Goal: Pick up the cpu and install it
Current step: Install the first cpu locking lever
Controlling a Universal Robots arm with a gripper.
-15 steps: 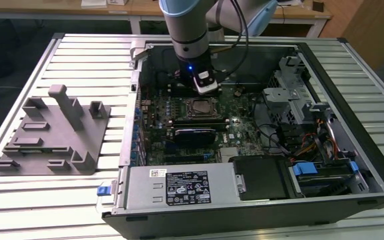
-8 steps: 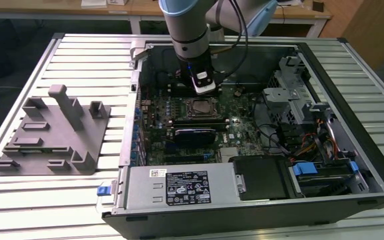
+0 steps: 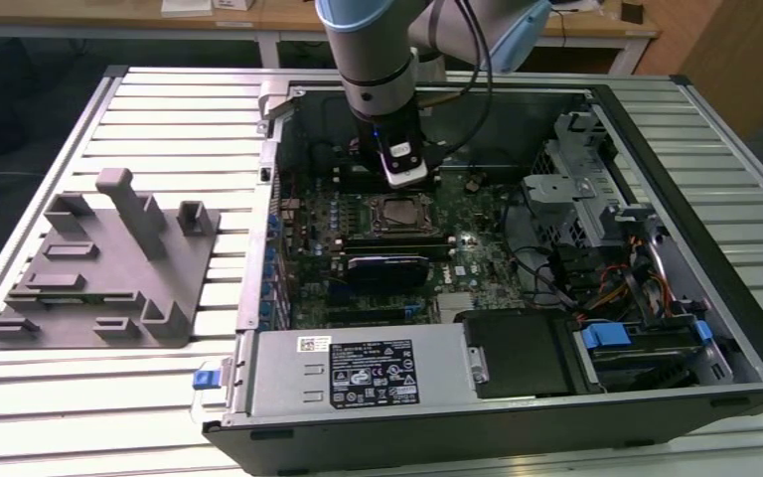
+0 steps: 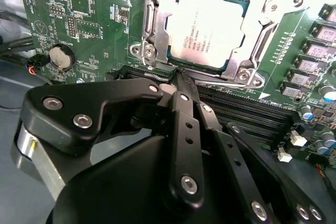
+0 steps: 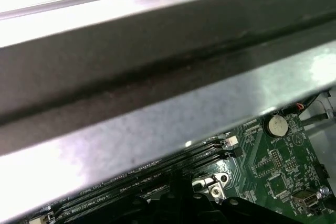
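while the arm (image 3: 371, 60) reaches down into the open computer case (image 3: 699, 288) in the exterior view, the end effector (image 3: 405, 179) hangs just over the motherboard (image 3: 488, 258), and the silvery socket frame (image 3: 400, 214) lies just beyond its tip, toward the power supply (image 3: 355, 373). the cpu (image 3: 399, 212) shows there as a small pale square inside that frame. well apart from the end effector, toward the exterior view's left, a grey fixture block (image 3: 103, 268) stands on the slatted worktop (image 3: 116, 397) outside the case. from this view i cannot tell how the fingers stand.

the second wrist view fills that in: the end effector (image 4: 184, 77) has its black fingers (image 4: 185, 85) drawn together to a point with nothing between them, so it is closed and empty. just past the fingertips the cpu (image 4: 207, 27) sits flat in the socket, silvery top up, with the metal frame (image 4: 152, 24) around it, not touched by the fingers. memory slots (image 4: 247, 111) run beside the end effector, and a coin battery (image 4: 60, 56) sits off to one side on the green board.

the first wrist view looks the other way: a wall of the case (image 5: 157, 77) close up, with memory slots (image 5: 157, 174), a coin battery (image 5: 275, 125) and the green board (image 5: 273, 171) beneath its edge.
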